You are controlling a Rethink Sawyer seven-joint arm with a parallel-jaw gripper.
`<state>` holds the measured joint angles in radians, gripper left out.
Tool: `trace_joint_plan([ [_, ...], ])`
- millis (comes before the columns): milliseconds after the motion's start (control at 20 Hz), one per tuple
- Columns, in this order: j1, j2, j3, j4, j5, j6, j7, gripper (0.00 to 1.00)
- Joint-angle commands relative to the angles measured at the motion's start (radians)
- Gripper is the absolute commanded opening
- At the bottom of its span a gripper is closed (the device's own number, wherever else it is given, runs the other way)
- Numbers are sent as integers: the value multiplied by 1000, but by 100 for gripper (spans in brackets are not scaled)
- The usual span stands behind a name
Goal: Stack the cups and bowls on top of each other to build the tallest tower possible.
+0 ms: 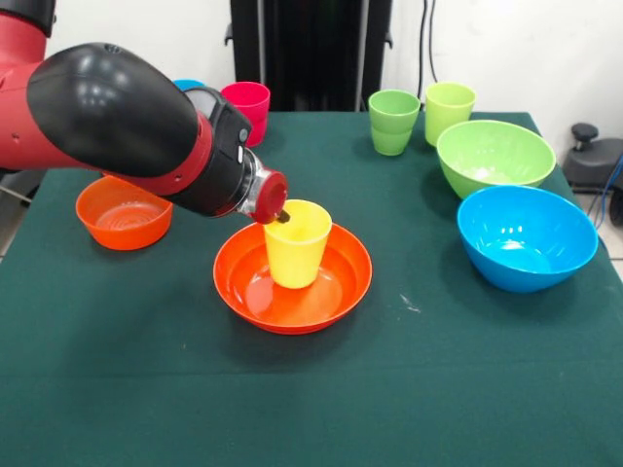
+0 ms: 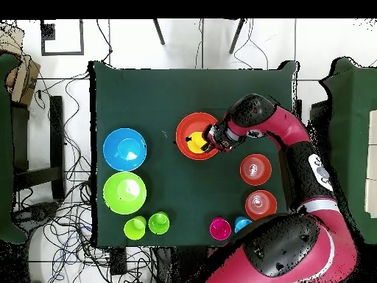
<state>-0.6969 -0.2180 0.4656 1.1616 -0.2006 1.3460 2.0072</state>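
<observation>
The gripper [image 1: 283,215] pinches the yellow cup's [image 1: 296,245] rim inside the wide orange bowl [image 1: 292,302]; overhead reveals a second small orange bowl [image 2: 261,203].

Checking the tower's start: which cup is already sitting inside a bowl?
The yellow cup, standing upright in the wide orange bowl mid-table, with the gripper at its rim. The pink cup and the green cups stand directly on the tablecloth.

Cloth [image 1: 146,370] open near front; blue bowl [image 1: 527,236], green bowl [image 1: 494,156] crowd one side.
</observation>
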Motion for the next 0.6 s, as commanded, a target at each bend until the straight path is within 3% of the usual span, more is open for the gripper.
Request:
trace_joint_plan([
  [50,13,-16,66,-1,-52,-75,-223,0],
  [450,7,-63,69,72,-45,-110,-194,0],
  [600,13,-44,71,38,-54,-103,-208,0],
])
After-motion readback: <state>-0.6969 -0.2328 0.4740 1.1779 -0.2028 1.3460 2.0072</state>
